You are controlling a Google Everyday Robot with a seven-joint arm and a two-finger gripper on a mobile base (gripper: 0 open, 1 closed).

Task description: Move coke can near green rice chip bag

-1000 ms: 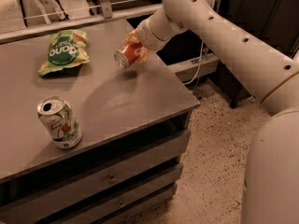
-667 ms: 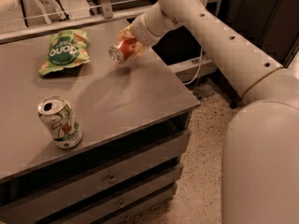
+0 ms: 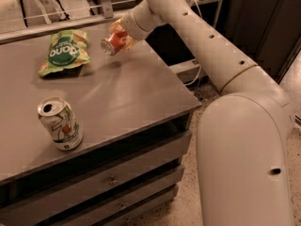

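Observation:
The red coke can [image 3: 111, 42] is held tilted on its side in the air, its silver end facing left, above the far part of the grey table [image 3: 117, 98]. My gripper [image 3: 118, 36] is shut on the coke can, at the end of the white arm reaching in from the upper right. The green rice chip bag [image 3: 64, 52] lies flat on the table at the far left, a short way left of the can and apart from it.
A white-and-green can [image 3: 59, 124] stands upright near the table's front left. The table has drawers under it and ends at a right edge beside the speckled floor. A rail [image 3: 56, 25] runs behind the table. The robot's white body [image 3: 244, 164] fills the lower right.
The gripper has carried the coke can leftward, closer to the green rice chip bag. The bag and the white-and-green can have not moved.

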